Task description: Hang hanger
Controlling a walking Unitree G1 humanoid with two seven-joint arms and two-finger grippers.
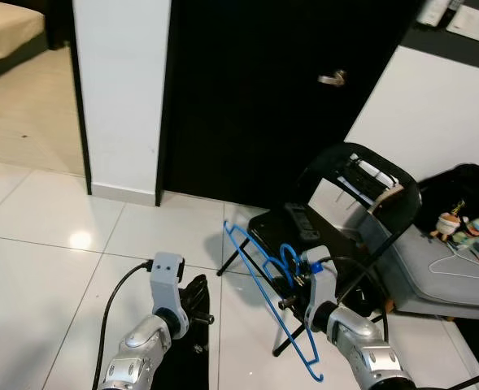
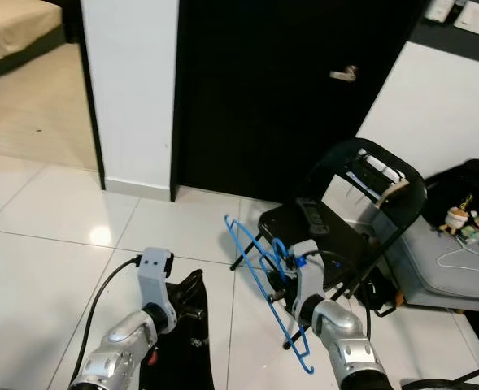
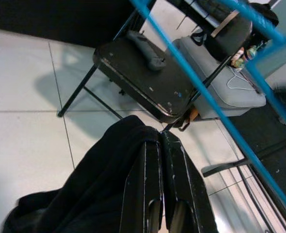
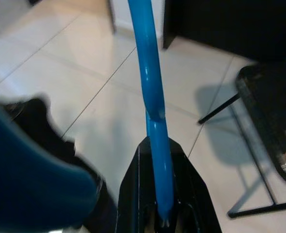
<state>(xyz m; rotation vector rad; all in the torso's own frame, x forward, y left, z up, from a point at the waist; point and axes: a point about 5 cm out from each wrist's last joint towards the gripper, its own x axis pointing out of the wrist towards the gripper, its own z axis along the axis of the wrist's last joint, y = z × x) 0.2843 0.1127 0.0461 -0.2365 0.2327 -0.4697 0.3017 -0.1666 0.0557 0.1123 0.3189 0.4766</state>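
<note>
My right gripper [image 1: 292,294] is shut on a blue plastic hanger [image 1: 265,286], which tilts from upper left down to lower right over the tiled floor. In the right wrist view the blue hanger bar [image 4: 152,116] runs straight out from between the black fingers [image 4: 133,204]. My left gripper [image 1: 197,305] is shut on a black garment [image 3: 89,194] that drapes down from its fingers [image 3: 155,189]. Both grippers hang low in front of me, the left one to the left of the hanger.
A black folding chair [image 1: 337,219] stands just behind the hanger, with a dark object on its seat. A grey padded seat with a white wire hanger lies at the right. A black door [image 1: 263,89] and a white wall [image 1: 121,89] stand behind.
</note>
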